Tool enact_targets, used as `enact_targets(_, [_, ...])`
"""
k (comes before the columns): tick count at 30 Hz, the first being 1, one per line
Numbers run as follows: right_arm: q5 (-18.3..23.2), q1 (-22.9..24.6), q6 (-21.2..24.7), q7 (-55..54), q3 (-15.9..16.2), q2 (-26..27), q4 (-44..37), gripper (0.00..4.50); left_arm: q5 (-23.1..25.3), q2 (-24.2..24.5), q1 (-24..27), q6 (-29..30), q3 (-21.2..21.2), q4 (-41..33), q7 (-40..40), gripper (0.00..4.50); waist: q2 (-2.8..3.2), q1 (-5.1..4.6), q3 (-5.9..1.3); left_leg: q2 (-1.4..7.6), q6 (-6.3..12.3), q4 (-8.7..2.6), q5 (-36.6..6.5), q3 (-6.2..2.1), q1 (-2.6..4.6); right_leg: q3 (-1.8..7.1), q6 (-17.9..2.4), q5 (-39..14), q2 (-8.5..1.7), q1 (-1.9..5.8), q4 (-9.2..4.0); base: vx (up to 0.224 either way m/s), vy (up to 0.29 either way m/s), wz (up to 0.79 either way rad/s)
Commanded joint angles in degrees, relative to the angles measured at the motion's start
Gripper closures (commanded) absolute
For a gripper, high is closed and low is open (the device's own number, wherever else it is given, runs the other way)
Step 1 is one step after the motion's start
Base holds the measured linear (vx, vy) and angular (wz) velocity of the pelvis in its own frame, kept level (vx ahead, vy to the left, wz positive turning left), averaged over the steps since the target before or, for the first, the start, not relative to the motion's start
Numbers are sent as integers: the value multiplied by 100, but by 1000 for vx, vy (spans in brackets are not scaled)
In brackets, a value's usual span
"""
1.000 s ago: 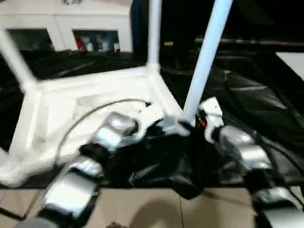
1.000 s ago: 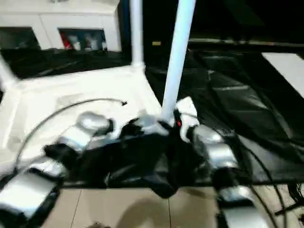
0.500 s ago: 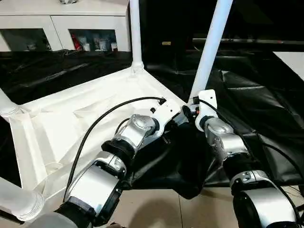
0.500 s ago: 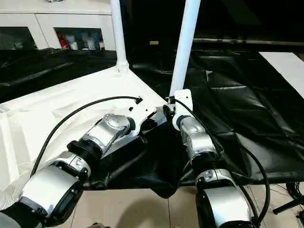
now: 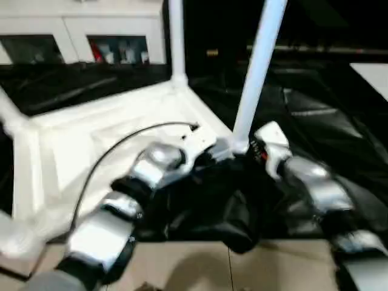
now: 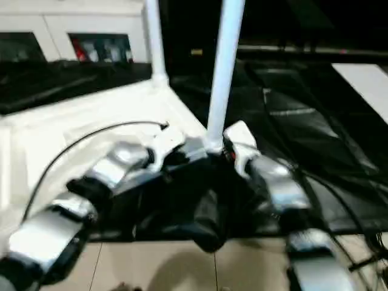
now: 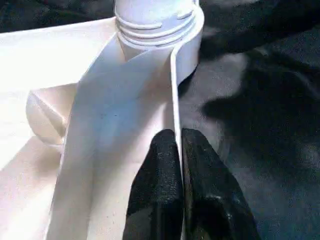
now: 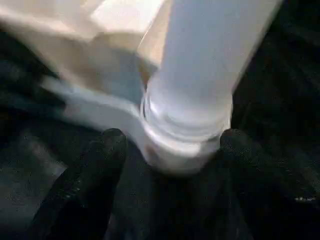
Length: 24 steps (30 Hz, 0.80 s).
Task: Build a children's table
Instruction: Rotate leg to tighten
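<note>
Tabletop [image 5: 115, 130] of the children's table is lying upside down on a black sheet [image 5: 315, 115], its ribbed underside facing up and its legs pointing at the ceiling. The left hand [image 7: 178, 150] is pinching the thin side wall of the tabletop just short of the near corner socket [image 7: 157, 27], its two black fingers [image 7: 160, 175] pressed together with the white wall between them. Straight ahead of that hand, the near leg [image 5: 257, 66] is standing upright in the socket.

The right hand [image 8: 170, 145] is sitting at the same corner from the other side, its fingers [image 8: 95, 165] spread apart, one on each side of the socket and the flared foot of the near leg. Whether the pads are touching the plastic is hard to tell. Seen from above, the two hands are meeting at the base of this leg, the left hand coming over the tabletop and the right hand over the black sheet.

Beyond both hands, a second leg [image 5: 177, 39] is standing upright in the far corner socket. Off to the left hand's outer side, a third leg [image 5: 11, 112] is rising from another corner. A black cable [image 5: 121, 142] is arching over the tabletop toward the left wrist. Behind the table, a white cabinet [image 5: 79, 36] with glass doors is standing against the wall. Light floor tiles [image 5: 182, 267] are showing beneath the silver forearms.
</note>
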Motion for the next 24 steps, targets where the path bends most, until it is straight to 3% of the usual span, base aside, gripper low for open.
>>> enact_targets(1, [148, 49, -48, 380, -5, -147, -291, 116, -37, 126, 209, -313, -241, -344, -799, 450, -57, 44, -426, 77, 680, -342, -890, 23, 64, 189, -1600, -90, -150, 356, -346, 0, 0, 0])
enact_targets(5, [293, 194, -21, 831, 41, -378, -553, 116, -150, 352, 394, -319, -373, -738, -1506, 450, -38, 49, -404, 104, 621, -362, -1168, 39, 97, 195, -1711, -322, -130, 330, -356, 0, 0, 0])
enact_targets(15, [336, 381, 143, 1501, 239, -518, -935, 116, -205, 585, 587, -240, -379, -1192, -1861, 450, -59, 168, -390, 114, 397, -400, -1265, 50, 129, 242, -1529, -671, -144, 287, -372, 0, 0, 0])
enact_targets(21, [420, 371, 255, 1604, 225, -402, -1011, 116, -207, 616, 638, -147, -369, -1320, -1904, 450, -86, 163, -403, 95, 449, -376, -1081, 64, 114, 259, -1520, -477, -137, 293, -344, 0, 0, 0])
enact_targets(24, [403, 368, 274, 1615, 247, -407, -960, 152, -187, 612, 656, -118, -355, -1359, -1884, 450, -81, 167, -398, 95, 461, -377, -1080, 68, 116, 259, -1517, -518, -134, 286, -351, 0, 0, 0])
